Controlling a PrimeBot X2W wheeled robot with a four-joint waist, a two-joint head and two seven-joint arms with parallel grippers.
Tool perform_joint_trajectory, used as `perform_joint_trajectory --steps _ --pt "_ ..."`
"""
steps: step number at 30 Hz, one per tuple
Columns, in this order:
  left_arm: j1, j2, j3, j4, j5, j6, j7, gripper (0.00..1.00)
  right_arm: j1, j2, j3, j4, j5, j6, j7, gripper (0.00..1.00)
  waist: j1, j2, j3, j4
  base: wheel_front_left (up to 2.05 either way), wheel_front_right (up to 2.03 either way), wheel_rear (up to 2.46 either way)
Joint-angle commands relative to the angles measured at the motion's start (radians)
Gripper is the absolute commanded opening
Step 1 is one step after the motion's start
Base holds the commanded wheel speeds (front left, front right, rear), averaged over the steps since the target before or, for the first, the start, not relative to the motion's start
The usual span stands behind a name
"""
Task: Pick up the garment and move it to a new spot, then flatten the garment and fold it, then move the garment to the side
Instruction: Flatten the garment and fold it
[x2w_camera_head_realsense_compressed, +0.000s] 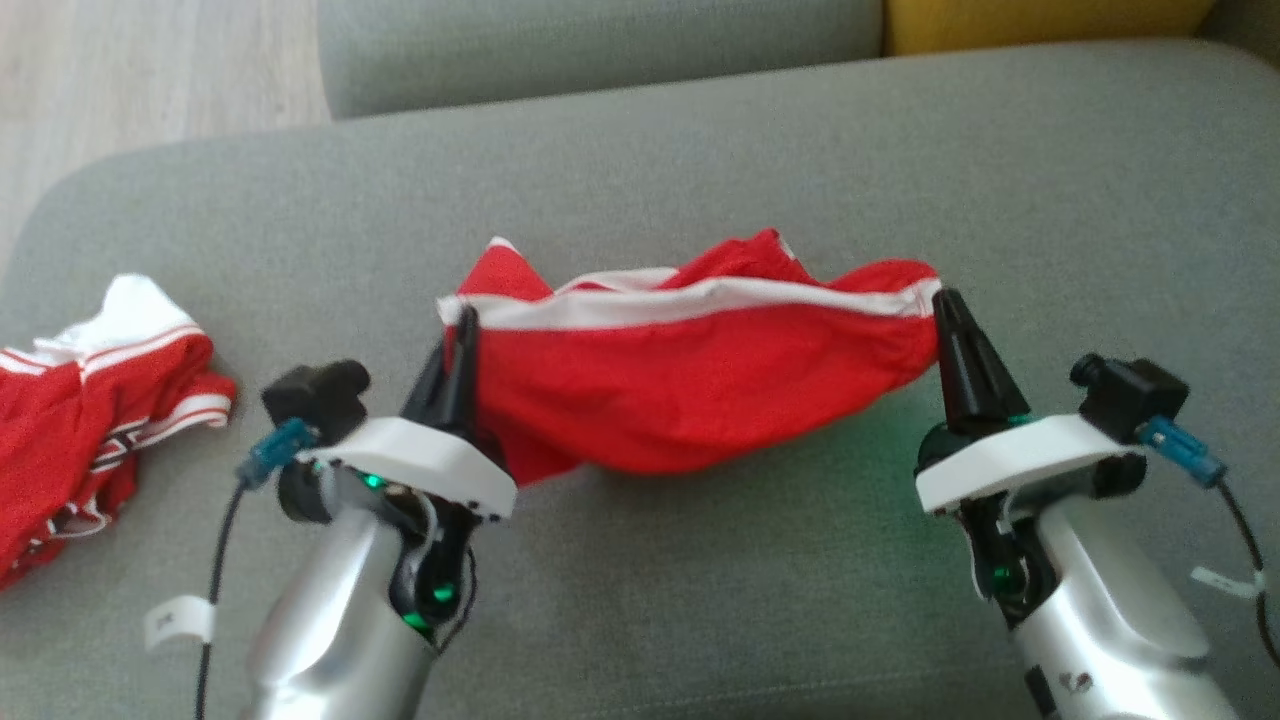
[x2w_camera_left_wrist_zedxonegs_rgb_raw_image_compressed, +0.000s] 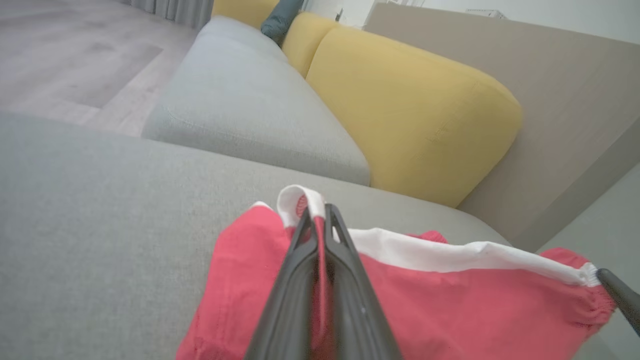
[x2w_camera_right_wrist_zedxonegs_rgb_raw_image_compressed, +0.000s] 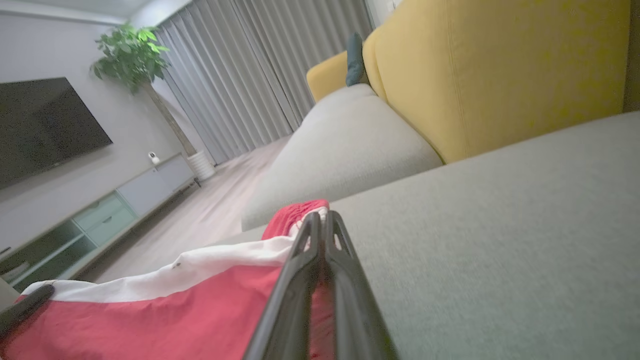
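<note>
My left gripper and right gripper pinch the garment by its white-banded ends — red cloth sagging between, over the cushion middle.

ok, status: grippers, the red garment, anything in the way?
Left gripper and right gripper shut on red garment at waistband ends. Garment strung between them over grey cushion. Other red garment far left, clear.

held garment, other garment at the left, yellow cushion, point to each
held garment (x2w_camera_head_realsense_compressed: 700, 390): head view, middle of red cloth
other garment (x2w_camera_head_realsense_compressed: 60, 430): head view, crumpled red part
yellow cushion (x2w_camera_left_wrist_zedxonegs_rgb_raw_image_compressed: 415, 115): left wrist view, front face
</note>
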Motion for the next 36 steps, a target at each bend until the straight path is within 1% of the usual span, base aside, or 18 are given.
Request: perform_joint_trajectory --steps 1,4,8,11,14,17,20,23,26,29,31,34,36 --pt "-0.03 0.012 0.053 -0.048 0.028 -0.007 -0.006 0.0 -0.047 -0.003 0.015 -0.052 0.012 0.007 -0.014 0.0 0.0 0.0 -0.025 0.001 0.0 0.0 0.0" --pt "-0.054 0.019 0.098 -0.096 0.084 -0.03 -0.006 0.0 -0.072 -0.015 0.012 -0.108 0.034 0.007 -0.014 0.0 0.0 0.0 -0.05 0.001 0.0 0.0 0.0" --pt "-0.115 0.057 0.135 -0.163 0.134 -0.053 -0.006 0.0 -0.13 -0.045 0.006 -0.2 0.063 0.007 -0.014 0.0 0.0 0.0 -0.061 -0.001 0.0 0.0 0.0" --pt "-0.186 0.09 0.142 -0.201 0.154 -0.061 -0.003 0.0 -0.194 -0.075 0.012 -0.259 0.081 0.007 -0.014 0.0 0.0 0.0 -0.054 -0.002 0.0 0.0 0.0" --pt "-0.281 0.126 0.147 -0.223 0.172 -0.061 0.029 0.0 -0.279 -0.102 0.027 -0.287 0.097 0.007 -0.006 0.0 0.0 0.0 -0.019 -0.001 0.0 0.0 0.0" --pt "-0.38 0.143 0.147 -0.212 0.189 -0.054 0.065 0.0 -0.376 -0.116 0.045 -0.272 0.101 0.007 0.007 0.0 0.0 0.0 0.032 0.001 0.0 0.0 0.0" --pt "-0.483 0.144 0.138 -0.163 0.205 -0.05 0.086 0.0 -0.479 -0.111 0.064 -0.214 0.109 0.007 0.015 0.0 0.0 0.0 0.095 0.003 0.0 0.0 0.0" --pt "-0.554 0.134 0.124 -0.12 0.222 -0.049 0.08 0.0 -0.552 -0.103 0.078 -0.153 0.104 0.007 0.011 0.0 0.0 0.0 0.133 0.005 0.0 0.0 0.0" --pt "-0.676 0.123 0.106 -0.04 0.268 -0.032 0.046 0.0 -0.673 -0.093 0.091 -0.056 0.077 0.007 -0.002 0.0 0.0 0.0 0.197 0.012 0.0 0.0 0.0" --pt "-0.791 0.11 0.106 0.035 0.305 -0.013 0.008 0.0 -0.785 -0.074 0.063 0.032 0.04 0.007 -0.012 0.0 0.0 0.0 0.245 0.018 0.0 0.0 0.0" --pt "-0.862 0.102 0.114 0.058 0.326 -0.003 -0.003 0.0 -0.847 -0.055 -0.007 0.032 0.006 0.007 -0.013 0.0 0.0 0.0 0.271 0.024 0.0 0.0 0.0" --pt "-0.94 0.093 0.149 -0.026 0.368 0.014 -0.005 0.0 -0.897 -0.04 -0.089 -0.02 -0.08 0.007 -0.013 0.0 0.0 0.0 0.3 0.036 0.0 0.0 0.0" --pt "-0.955 0.084 0.178 -0.095 0.39 0.016 -0.006 0.0 -0.908 -0.029 -0.149 -0.07 -0.131 0.007 -0.013 0.0 0.0 0.0 0.314 0.043 0.0 0.0 0.0"
